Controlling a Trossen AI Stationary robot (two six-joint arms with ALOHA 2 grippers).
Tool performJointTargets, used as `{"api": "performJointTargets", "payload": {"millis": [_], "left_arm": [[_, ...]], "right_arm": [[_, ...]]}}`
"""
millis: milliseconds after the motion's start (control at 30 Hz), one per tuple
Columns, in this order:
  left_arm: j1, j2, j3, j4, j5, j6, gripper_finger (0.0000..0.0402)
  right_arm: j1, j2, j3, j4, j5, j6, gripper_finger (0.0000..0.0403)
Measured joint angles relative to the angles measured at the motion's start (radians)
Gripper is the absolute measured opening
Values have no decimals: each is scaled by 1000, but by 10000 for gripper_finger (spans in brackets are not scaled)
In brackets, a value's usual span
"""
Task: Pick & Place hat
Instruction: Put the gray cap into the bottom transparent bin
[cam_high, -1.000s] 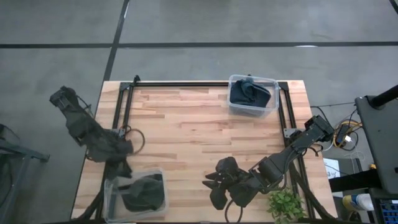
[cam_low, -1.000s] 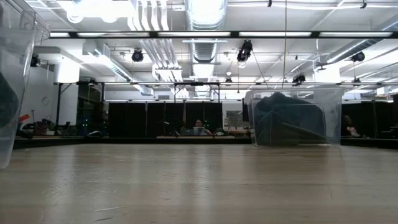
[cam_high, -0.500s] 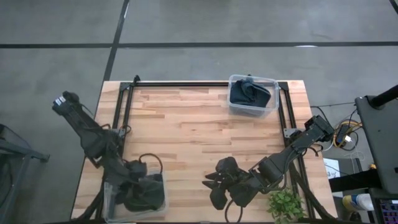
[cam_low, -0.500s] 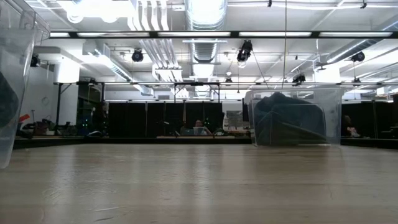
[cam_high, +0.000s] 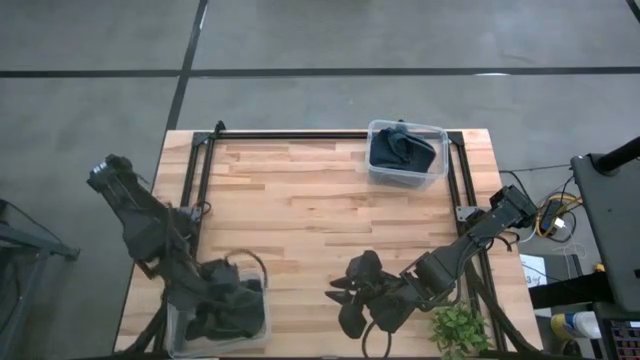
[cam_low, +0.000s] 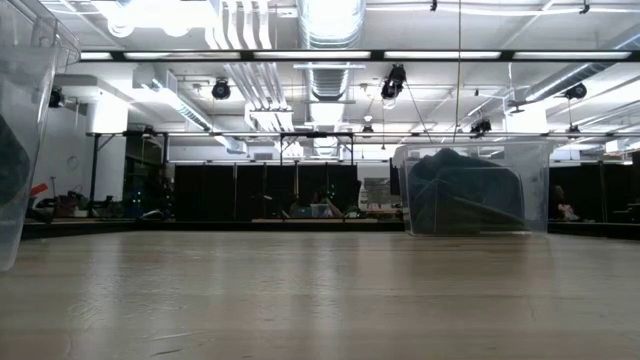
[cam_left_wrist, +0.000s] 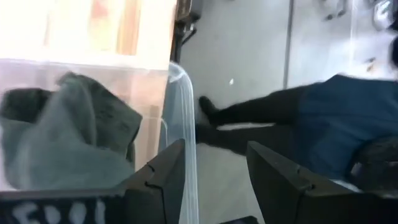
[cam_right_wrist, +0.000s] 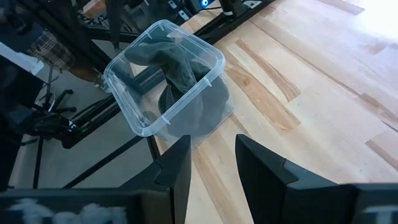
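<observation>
Resting on pale wood-plank table (cam_high: 300, 220), clear rounded plastic bin (cam_high: 222, 312), crumpled dark hat (cam_high: 235, 308), left pincer (cam_left_wrist: 214, 165) parted.

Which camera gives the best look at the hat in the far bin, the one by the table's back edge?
The high view: it looks down into the clear far bin, with the dark hat showing inside. The low view shows it through the wall. Both wrist views show only the other bin.
</observation>
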Motion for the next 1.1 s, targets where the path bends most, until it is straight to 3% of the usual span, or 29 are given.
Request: {"api": "performJointTargets", "payload": {"millis": [233,300,500,667,1100], "left_arm": [[-27,126,-11,-33,150,-52,162],[-36,142,-17,-118,157,-63,162],[-38,139,-18,-299,41,-96,162],[-37,143,-51,-298,-26,-48,162],[-35,142,-200,-157,-28,20,162]], "right_arm": [[0,0,0,0,0,-49,118],[0,0,0,0,0,-55,118],[0,0,0,1,-7,-70,118],[0,0,0,3,-13,-65,118],[0,0,-1,6,-12,-43,118]]}}
